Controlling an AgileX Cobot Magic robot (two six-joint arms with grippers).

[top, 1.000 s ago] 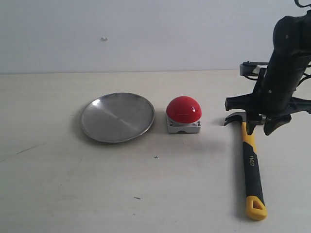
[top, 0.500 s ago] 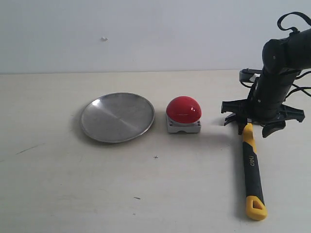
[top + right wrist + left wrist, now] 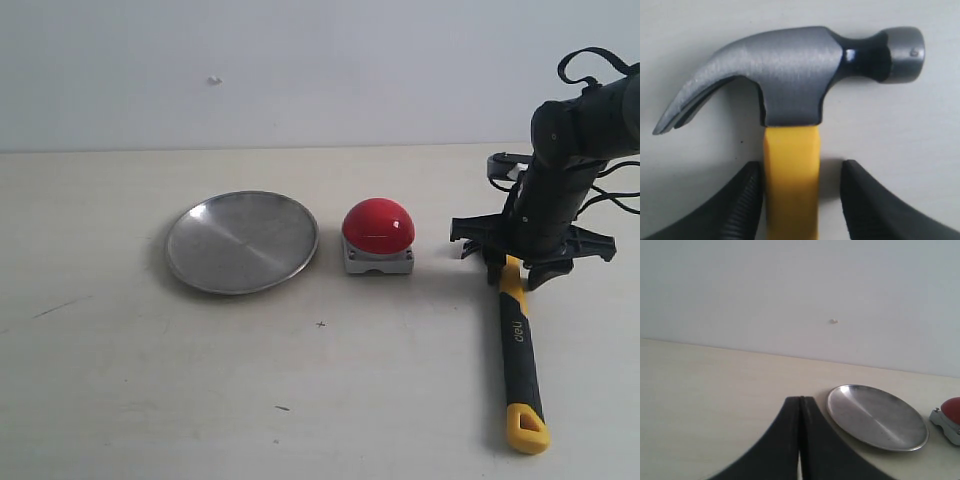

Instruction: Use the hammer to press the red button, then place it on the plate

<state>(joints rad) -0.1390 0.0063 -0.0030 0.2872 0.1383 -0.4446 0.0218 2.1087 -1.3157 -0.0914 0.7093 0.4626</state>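
Note:
The hammer [image 3: 521, 345] lies on the table at the right, its yellow looped end toward the front and its dark head hidden under my right arm. In the right wrist view the head [image 3: 790, 70] rests flat, and the yellow neck [image 3: 791, 175] passes between my fingers. My right gripper [image 3: 517, 268] [image 3: 800, 172] is open, down around the neck just below the head; one finger touches it, the other stands apart. The red button [image 3: 378, 235] sits mid-table, left of the hammer. The silver plate [image 3: 242, 241] [image 3: 875, 416] lies left of the button. My left gripper [image 3: 800, 402] is shut and empty.
A pale wall rises behind the table. A corner of the button's grey base [image 3: 946, 422] shows beside the plate in the left wrist view. The tabletop [image 3: 330, 400] is pale with a few small dark specks.
My right arm has come down over the hammer's head end, and its open fingers now straddle the yellow neck at table level. Hammer, button and plate have not moved.

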